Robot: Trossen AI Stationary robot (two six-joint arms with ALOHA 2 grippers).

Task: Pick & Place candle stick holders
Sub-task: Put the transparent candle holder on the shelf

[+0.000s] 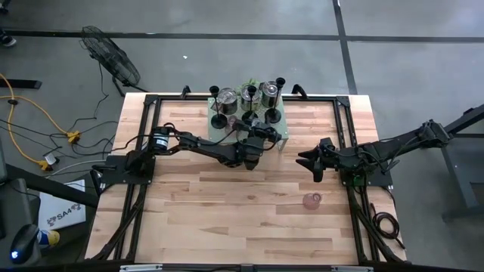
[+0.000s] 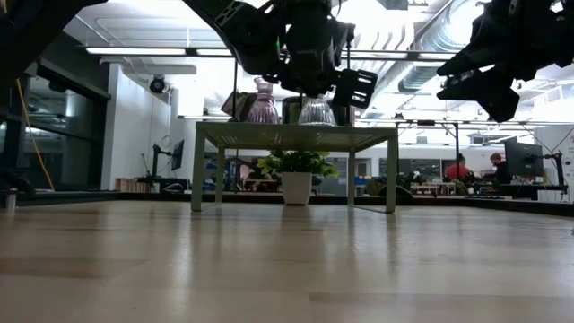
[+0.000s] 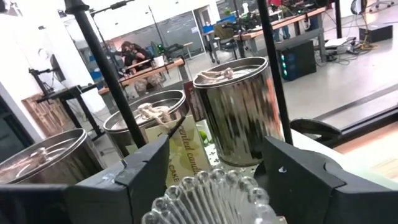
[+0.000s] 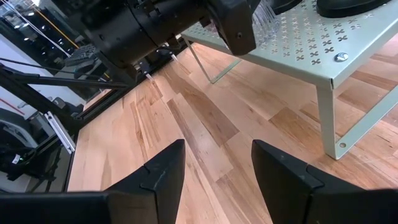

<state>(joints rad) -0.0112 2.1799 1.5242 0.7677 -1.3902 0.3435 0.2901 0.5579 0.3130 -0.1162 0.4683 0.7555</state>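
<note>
A pale green perforated rack (image 2: 296,135) stands at the table's far middle. On it are shiny silver cups (image 3: 239,106), black slim-stemmed holders (image 3: 106,81) and a pink glass holder (image 2: 263,100). My left gripper (image 3: 214,158) reaches level over the rack's near right part and is part open around a clear glass holder with a scalloped rim (image 3: 211,196). Another small pink glass holder (image 1: 312,200) stands on its base on the table, near right. My right gripper (image 4: 214,180) hovers open at the right, above the table, with nothing between its fingers. My left gripper has the clear glass holder's scalloped rim (image 3: 261,196) between its two fingers (image 3: 292,177), one on each side. The fingers come level from the table's near side. The holder stands upright with its base (image 2: 317,120) at the rack's top; whether it rests there I cannot tell.
A leafy plant in a white pot (image 2: 296,170) stands under the rack. Black frame rails (image 1: 144,143) run along the table's left and right sides. Bare wood (image 1: 227,211) lies across the near half.
</note>
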